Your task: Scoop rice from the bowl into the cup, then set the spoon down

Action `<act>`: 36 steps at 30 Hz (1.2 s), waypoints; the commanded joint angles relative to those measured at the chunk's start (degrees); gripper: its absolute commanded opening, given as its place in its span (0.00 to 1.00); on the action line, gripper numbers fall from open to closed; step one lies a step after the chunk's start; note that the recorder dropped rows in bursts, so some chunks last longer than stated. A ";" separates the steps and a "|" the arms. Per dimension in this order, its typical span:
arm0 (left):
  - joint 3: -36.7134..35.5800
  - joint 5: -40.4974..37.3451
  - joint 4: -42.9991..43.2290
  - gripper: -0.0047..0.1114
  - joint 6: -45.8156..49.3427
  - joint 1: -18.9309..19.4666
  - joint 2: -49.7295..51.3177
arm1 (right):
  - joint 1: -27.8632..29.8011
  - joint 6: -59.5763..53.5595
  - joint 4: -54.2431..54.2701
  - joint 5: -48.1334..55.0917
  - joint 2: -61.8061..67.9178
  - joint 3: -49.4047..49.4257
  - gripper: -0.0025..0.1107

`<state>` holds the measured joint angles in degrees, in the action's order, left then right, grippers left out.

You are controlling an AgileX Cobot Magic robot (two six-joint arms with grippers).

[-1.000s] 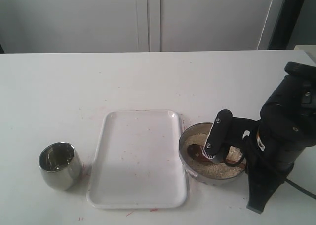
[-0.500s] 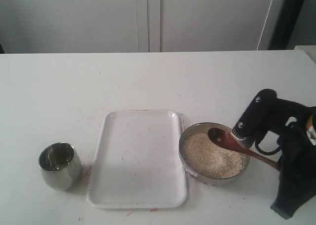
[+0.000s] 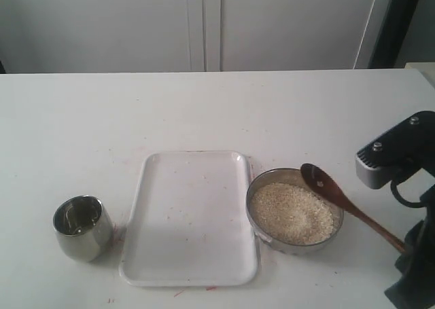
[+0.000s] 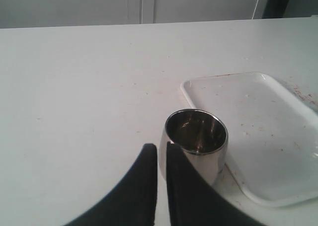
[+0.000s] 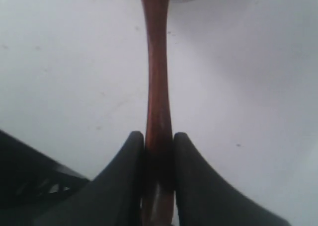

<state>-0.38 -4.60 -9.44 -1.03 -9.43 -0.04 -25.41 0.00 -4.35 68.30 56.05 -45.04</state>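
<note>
The wide metal bowl (image 3: 260,233) stands right of centre, filled with beige rice (image 3: 292,214). The dark wooden spoon (image 3: 340,199) slants above the bowl's right rim, its small oval end up and nearly bare. My right gripper (image 3: 403,246) is at the far right, shut on the handle's end. In the right wrist view the handle (image 5: 157,77) runs out from between the fingers of this gripper (image 5: 159,136). The steel cup (image 3: 82,227) stands at the far left. In the left wrist view my left gripper (image 4: 160,147) is shut on nothing, just beside the cup (image 4: 196,141).
A white rectangular tray (image 3: 190,217) lies between cup and bowl; its corner (image 4: 258,126) shows in the left wrist view. The right arm's black body (image 3: 397,161) hangs over the table's right edge. White cabinet doors stand behind the table.
The right arm has drawn back to the right and lifted the spoon out of the rice. The spoon's end went from the bowl's left side to above its right rim.
</note>
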 commanded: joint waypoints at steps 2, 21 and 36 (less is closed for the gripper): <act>0.38 0.23 -0.46 0.16 -0.03 -0.41 0.04 | -2.90 0.00 -13.61 0.37 -0.47 -0.40 0.02; 0.38 0.23 -0.46 0.16 -0.03 -0.41 0.04 | -22.12 12.47 -52.50 1.66 23.01 2.57 0.02; 0.38 0.23 -0.46 0.16 -0.03 -0.41 0.04 | -22.12 23.82 -56.08 1.66 34.73 5.88 0.02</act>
<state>-0.38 -4.60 -9.44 -1.03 -9.43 -0.04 -47.30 22.02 -58.89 69.50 89.88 -39.40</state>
